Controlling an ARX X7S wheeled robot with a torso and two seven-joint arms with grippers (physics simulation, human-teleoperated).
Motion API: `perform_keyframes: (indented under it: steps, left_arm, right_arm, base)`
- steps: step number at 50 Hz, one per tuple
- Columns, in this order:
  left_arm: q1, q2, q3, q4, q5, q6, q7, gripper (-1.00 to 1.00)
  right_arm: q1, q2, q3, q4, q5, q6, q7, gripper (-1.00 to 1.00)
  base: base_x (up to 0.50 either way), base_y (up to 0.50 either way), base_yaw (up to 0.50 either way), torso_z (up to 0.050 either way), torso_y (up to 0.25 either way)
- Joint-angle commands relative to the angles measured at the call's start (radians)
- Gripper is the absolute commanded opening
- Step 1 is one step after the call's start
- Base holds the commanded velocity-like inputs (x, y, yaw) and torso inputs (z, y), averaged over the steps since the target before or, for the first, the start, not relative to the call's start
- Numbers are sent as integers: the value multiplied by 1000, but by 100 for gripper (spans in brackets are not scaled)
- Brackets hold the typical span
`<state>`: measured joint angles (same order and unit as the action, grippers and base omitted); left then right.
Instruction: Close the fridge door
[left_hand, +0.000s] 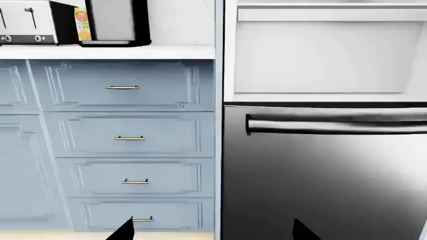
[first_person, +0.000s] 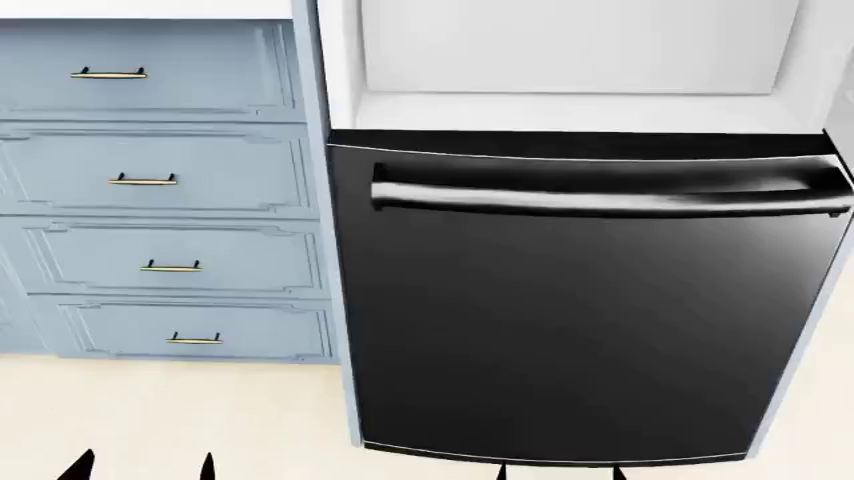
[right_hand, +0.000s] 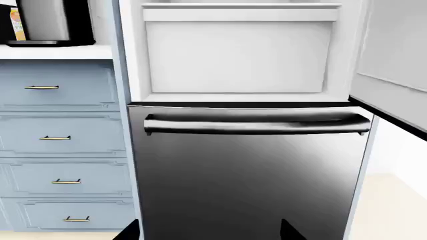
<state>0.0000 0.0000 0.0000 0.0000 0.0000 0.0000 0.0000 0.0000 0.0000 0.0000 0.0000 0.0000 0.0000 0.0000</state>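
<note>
With both our left gripper (left_hand: 212, 231) and right gripper (right_hand: 210, 231) spread empty, the fridge door (right_hand: 393, 60) hung open at far right, where a careless reach risked overswinging it.

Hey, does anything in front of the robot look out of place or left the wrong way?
Yes. The fridge door hangs open at the right, leaving the white interior exposed above the shut black lower drawer. Nothing looks spilled or damaged.

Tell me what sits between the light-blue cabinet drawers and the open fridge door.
In the right wrist view, the glossy black lower drawer front with its bar handle sits between the light-blue cabinet drawers and the open white-grey fridge door.
</note>
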Motion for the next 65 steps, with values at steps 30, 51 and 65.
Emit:
perform_keyframes:
  steps: [30,51,65]
  left_arm:
    - [85,-61,88,85,7,16,-49,100]
    - [86,-88,118,93,-15,12,-85,100]
    - [81,-105,138,88,-26,11,-105,100]
  right_arm:
    - [-71,56,-86,-56,-7,-26,86,100]
    - [-70,82,-108,-65,45,-20,117,100]
    - [-62,104,-143,-61,28,0,138,100]
  base:
    - [0,0,0,0,0]
    - [0,-434,0,0,0]
    - [-288,-6,0,0,0]
